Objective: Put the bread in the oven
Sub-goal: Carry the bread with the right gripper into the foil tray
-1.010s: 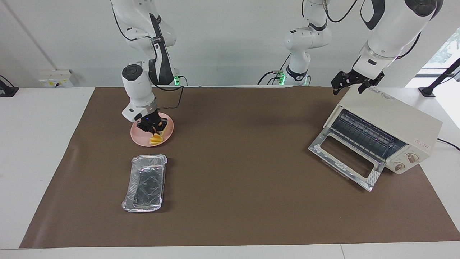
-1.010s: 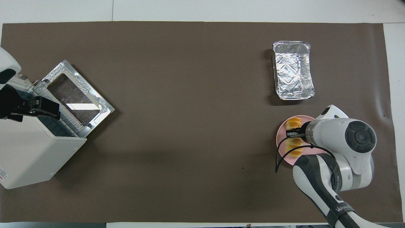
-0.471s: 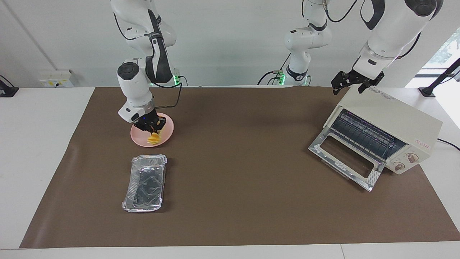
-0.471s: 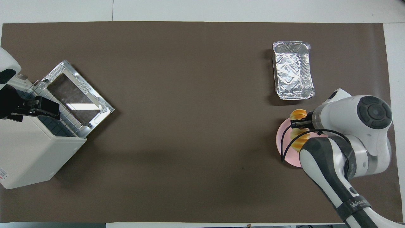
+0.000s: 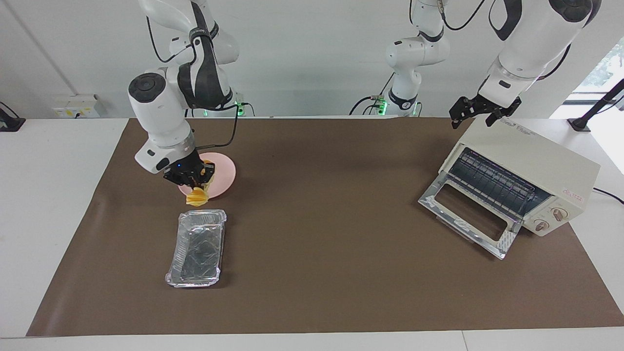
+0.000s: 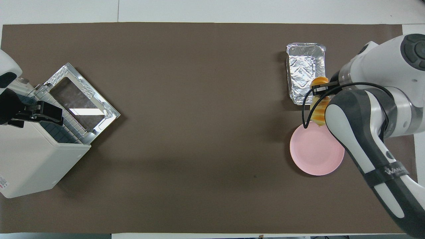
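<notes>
a: what was the right tool [image 5: 193, 176] doing at that moment?

b: it was pinching the bread [image 5: 197, 196] near its middle, so the loaf lay about level in the fingers, up in the air. in the facing view it was over the edge of the pink plate [image 5: 225, 170] that faces the foil tray [image 5: 197, 246]. the plate itself lay bare.

a: and the left tool [image 5: 483, 113]?

b: waiting over the top of the oven [image 5: 531, 165], at its end nearer the robots. its fingers looked spread, pinching nothing.

a: where did the oven stand?

b: at the left arm's end of the worktop [image 5: 341, 253], well apart from the bread, with its glass door [image 5: 469, 219] dropped open and the wire rack [image 5: 492, 184] showing.

a: what could have gone wrong from there?

b: my guess: the grip sat near the middle only, so the loaf could swing or slip out on a long carry across the worktop. a quick move would make that worse. if it was to be set into the tray first, the loaf could catch the thin foil rim and tip or push the light tray.

a: anything at the oven?

b: the opening looked low, so the loaf might strike the door or rack edge.
</notes>
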Robot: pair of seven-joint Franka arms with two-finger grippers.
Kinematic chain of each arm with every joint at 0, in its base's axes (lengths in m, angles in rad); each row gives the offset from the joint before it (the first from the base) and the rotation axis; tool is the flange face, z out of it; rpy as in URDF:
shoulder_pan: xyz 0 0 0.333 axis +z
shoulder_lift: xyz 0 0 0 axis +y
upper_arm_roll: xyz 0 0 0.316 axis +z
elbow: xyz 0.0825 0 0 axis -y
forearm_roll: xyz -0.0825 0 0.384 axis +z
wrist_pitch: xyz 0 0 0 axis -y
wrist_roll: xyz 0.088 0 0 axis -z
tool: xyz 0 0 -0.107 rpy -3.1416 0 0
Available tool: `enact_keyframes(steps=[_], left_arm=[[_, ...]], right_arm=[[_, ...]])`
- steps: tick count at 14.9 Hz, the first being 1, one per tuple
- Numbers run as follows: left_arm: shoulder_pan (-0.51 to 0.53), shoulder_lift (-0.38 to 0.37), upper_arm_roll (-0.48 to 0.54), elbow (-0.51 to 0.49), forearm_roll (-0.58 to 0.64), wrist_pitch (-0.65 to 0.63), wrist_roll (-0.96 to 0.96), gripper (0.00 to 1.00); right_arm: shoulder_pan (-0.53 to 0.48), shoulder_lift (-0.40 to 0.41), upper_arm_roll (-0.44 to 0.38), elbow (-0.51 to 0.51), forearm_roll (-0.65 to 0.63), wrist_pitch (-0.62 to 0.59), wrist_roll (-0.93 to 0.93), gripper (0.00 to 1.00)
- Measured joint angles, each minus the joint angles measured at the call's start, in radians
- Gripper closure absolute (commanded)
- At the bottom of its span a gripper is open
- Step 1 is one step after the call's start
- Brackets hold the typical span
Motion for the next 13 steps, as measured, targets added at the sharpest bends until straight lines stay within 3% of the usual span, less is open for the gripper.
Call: enact_keyframes(steps=[3,6,9,13], left_arm=[[0.0,0.0,0.0,0.0,0.0,0.0,0.0,0.0],[0.0,0.0,0.0,0.0,0.0,0.0,0.0,0.0],[0.0,0.0,0.0,0.0,0.0,0.0,0.0,0.0],[0.0,0.0,0.0,0.0,0.0,0.0,0.0,0.0]], right_arm=[[-0.009,0.172,-0.001,0.227,0.004,-0.11,-0.013,1.0],[-0.017,0.337,-0.002,0.393,0.004,-0.124,-0.056,1.0],[-0.021,0.437,-0.004,0.488,0.001,-0.121,-0.08,1.0],[-0.02,0.489,-0.005,0.517,-0.023,-0.057,-0.106,1.0]])
